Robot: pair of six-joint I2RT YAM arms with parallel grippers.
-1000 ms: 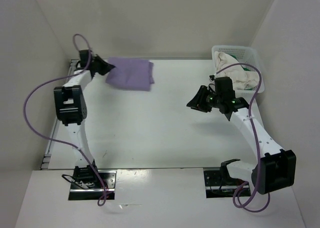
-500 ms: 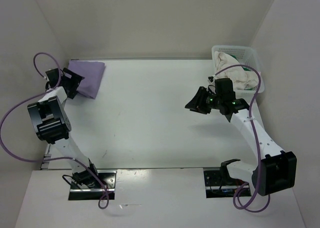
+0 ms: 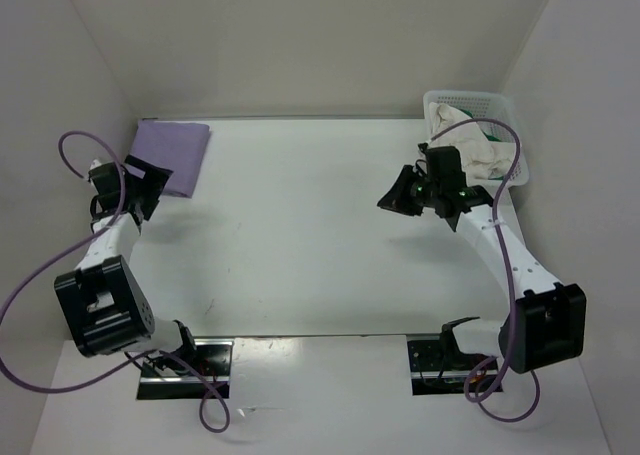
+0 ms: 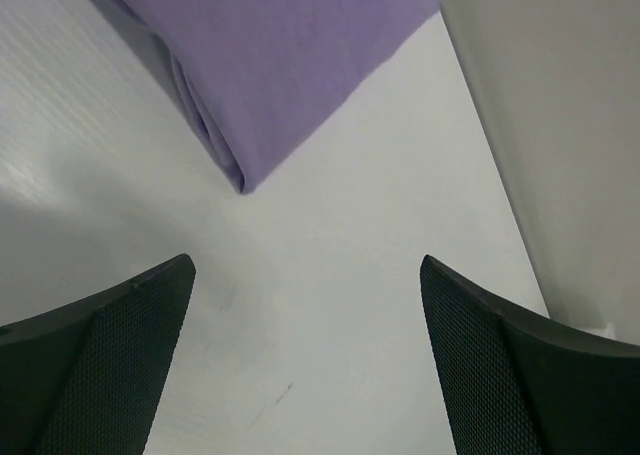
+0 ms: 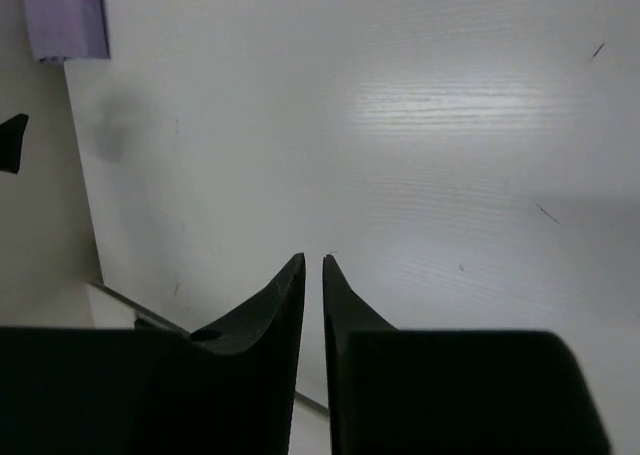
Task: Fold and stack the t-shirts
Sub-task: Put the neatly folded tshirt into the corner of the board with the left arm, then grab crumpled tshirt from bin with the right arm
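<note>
The purple shirt (image 3: 176,151) lies folded flat in the far left corner of the table (image 3: 300,245), against the wall. I judge it is parked there as the base of the stack, leaving the middle bare for folding the next one. The left gripper (image 3: 143,187) hovers just near of it, jaws spread wide and empty. Its wrist view shows the shirt's folded corner ahead of the fingers (image 4: 110,360), not touching them.

Right of centre, the right gripper (image 3: 402,197) hangs above bare table, facing left. Its jaws are drawn to a narrow slit with nothing between them, probably because nothing within its reach is ready to take.

The basket (image 3: 470,99) stands in the far right corner, just behind that arm. The cream shirt (image 3: 478,151) is heaped in it, unfolded, its cloth rising above the rim. The green shirt lies beneath it, its edge peeking out.
</note>
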